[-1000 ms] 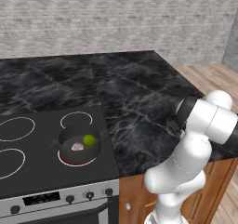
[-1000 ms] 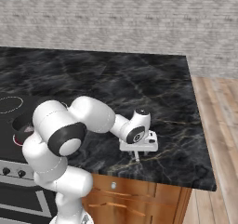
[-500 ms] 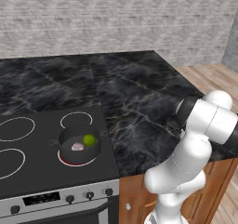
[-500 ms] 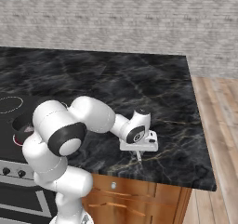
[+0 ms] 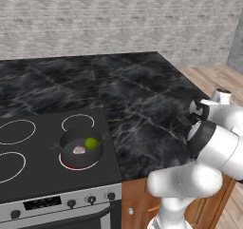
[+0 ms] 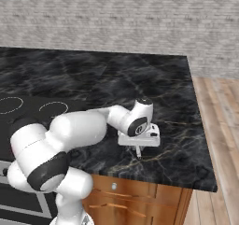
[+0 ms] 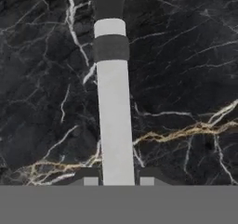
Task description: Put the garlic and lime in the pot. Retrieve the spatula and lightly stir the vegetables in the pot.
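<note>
The small, shallow dark grey pot [image 5: 80,147] with two short side handles sits on the front right burner ring of the black glass cooktop [image 5: 28,161], at about 8 o'clock in the left base view. Inside it, the pale pinkish-white lumpy garlic bulb [image 5: 79,150] lies at 9 o'clock of the smooth yellow-green lime ball [image 5: 90,142], just beside it.

Well apart from the pot, the white arm's two-finger gripper [image 6: 138,151] hangs low over the black veined marble counter [image 6: 140,79] near its front edge, a little below and right of centre in the right base view.

In the hand view, the spatula [image 7: 113,102], with a long pale grey handle, a dark band and a dark head toward 12 o'clock, lies flat on the counter. Its handle runs between the two dark fingertips [image 7: 90,176], which stand on either side; whether they clamp it, I cannot tell.
</note>
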{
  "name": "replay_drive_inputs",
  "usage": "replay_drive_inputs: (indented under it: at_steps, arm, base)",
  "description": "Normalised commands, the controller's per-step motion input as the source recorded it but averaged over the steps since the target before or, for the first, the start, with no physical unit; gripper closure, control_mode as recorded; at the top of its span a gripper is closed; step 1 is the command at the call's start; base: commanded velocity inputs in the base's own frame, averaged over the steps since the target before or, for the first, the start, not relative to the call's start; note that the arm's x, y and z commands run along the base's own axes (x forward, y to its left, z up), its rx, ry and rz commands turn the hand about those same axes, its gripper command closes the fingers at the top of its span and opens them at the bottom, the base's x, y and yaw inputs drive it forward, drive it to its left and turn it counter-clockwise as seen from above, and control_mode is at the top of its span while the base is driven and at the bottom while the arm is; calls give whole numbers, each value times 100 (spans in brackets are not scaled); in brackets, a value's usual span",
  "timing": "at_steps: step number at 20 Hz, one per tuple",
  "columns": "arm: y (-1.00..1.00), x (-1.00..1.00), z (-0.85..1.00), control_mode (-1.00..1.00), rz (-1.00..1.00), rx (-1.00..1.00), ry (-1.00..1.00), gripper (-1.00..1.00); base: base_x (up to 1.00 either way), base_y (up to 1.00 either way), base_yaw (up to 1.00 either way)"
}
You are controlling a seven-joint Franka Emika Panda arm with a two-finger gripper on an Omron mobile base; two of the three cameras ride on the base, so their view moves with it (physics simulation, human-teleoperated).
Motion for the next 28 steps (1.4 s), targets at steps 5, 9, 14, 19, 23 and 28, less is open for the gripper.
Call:
replay_drive_inputs:
  at_steps: [5,9,14,19,23,28]
  arm:
    - [39,-32,100,-100,8,0,0,100]
    - [54,-52,100,-100,13,-1,1,100]
    - [55,-56,79,-100,15,-2,0,100]
    - [14,-24,3,-100,3,0,-6,100]
    - [0,0,0,-100,0,0,0,100]
    - [0,-1,0,100,0,0,0,100]
  base:
    - [0,0,0]
    - [0,0,0]
    - [0,0,0]
    - [0,0,0]
    - [0,0,0]
    - [-6,11,0]
